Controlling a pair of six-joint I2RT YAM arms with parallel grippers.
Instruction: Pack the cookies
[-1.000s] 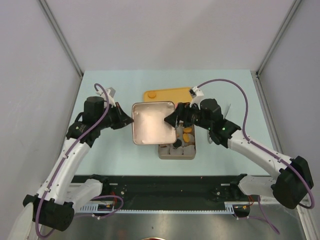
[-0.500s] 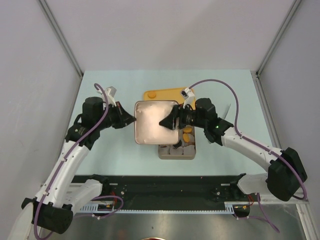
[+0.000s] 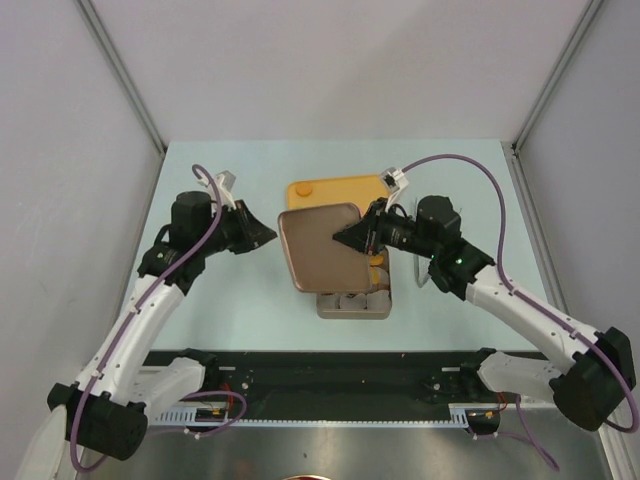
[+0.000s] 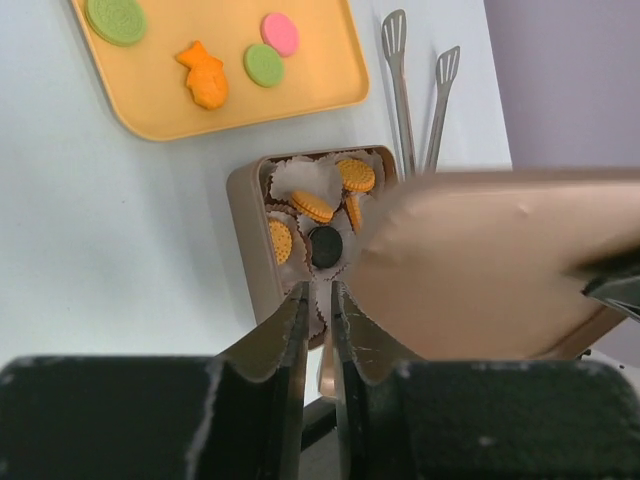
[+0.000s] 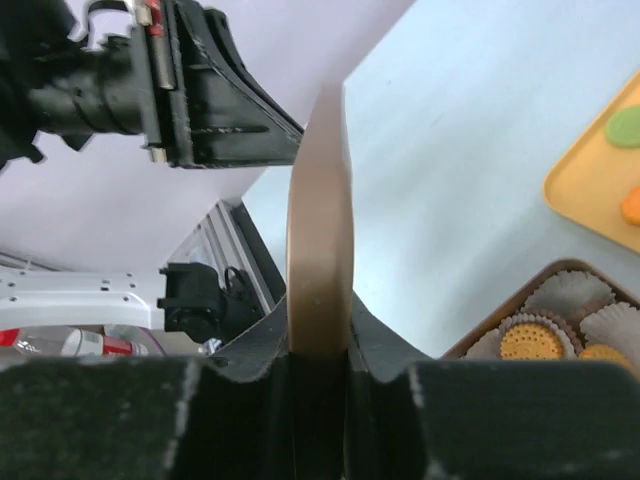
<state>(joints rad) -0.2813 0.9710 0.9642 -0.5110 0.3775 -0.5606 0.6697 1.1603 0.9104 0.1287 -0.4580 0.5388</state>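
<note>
A brown tin lid [image 3: 320,245] hangs tilted over the open tin [image 3: 352,305]. My right gripper [image 3: 345,238] is shut on the lid's right edge, and the rim [image 5: 318,250] sits pinched between its fingers. My left gripper [image 3: 268,235] is just left of the lid, its jaws a narrow gap apart and empty [image 4: 318,290]. Round orange cookies [image 4: 312,206] and a black one [image 4: 324,245] lie in white paper cups inside the tin [image 4: 243,230]. The lid [image 4: 500,270] hides the tin's back left part.
An orange tray [image 4: 150,110] behind the tin holds two green cookies [image 4: 115,18], a pink one [image 4: 280,33] and an orange shaped one [image 4: 205,77]. Metal tongs [image 4: 400,90] lie to the right of the tray. Grey walls enclose the pale table.
The right gripper closed on the lid's right edge and the left gripper let go of the left edge. The lid tilted, so it now looks brown instead of pale.
</note>
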